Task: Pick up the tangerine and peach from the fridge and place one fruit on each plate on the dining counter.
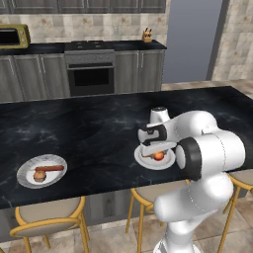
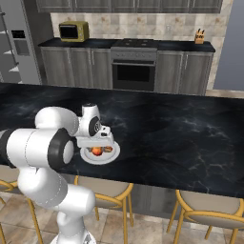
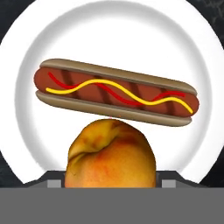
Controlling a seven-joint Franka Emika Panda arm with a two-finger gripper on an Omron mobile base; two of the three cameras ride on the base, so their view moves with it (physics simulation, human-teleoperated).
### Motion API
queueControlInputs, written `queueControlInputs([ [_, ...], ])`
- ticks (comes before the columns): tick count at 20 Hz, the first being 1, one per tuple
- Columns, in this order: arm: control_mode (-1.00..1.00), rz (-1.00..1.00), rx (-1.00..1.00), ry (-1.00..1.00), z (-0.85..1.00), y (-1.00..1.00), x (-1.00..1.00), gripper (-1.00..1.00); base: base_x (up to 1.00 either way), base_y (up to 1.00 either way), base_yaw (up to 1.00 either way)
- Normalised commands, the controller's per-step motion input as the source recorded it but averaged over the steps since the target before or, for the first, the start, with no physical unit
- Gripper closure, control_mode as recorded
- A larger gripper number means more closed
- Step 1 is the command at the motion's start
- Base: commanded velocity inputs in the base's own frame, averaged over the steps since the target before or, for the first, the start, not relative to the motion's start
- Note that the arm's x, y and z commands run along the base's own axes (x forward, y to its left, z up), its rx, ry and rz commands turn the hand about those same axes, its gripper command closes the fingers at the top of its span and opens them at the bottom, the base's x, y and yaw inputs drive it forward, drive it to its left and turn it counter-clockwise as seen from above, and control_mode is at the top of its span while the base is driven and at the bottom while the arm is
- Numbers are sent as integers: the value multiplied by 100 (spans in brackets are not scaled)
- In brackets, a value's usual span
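On the black dining counter (image 1: 89, 128) stand two white plates. The left plate (image 1: 55, 179) carries a hot dog and the small orange-brown tangerine (image 1: 39, 176). My gripper (image 1: 158, 150) points down over the right plate (image 1: 167, 165), shut on the red-orange peach (image 1: 158, 156), which sits low on or just above the plate. In the right base view the gripper (image 2: 96, 147) holds the peach (image 2: 96, 151) over the same plate (image 2: 112, 156). In the hand view the peach (image 3: 111, 153) fills the space between my gripper (image 3: 110, 183) tips, beside the hot dog (image 3: 116, 92) on the plate (image 3: 109, 43).
Yellow-framed stools (image 1: 47, 212) (image 2: 209, 205) line the counter's near edge. Behind stands the wall counter with the oven (image 1: 90, 74) and a yellow microwave (image 2: 74, 31). The grey fridge (image 2: 19, 47) is at the far left.
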Motion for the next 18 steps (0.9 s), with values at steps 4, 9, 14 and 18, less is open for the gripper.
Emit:
queueControlInputs([
  [4, -100, 9, 0, 0, -12, 0, -28, 100, 0, 0, 0],
  [9, -100, 3, 0, 1, -30, 0, 11, 100, 0, 0, 0],
  [14, -100, 4, 0, 0, -1, 0, 6, 100, 0, 0, 0],
  [18, -100, 0, 0, 0, 0, 0, 0, -100, 0, 0, 0],
])
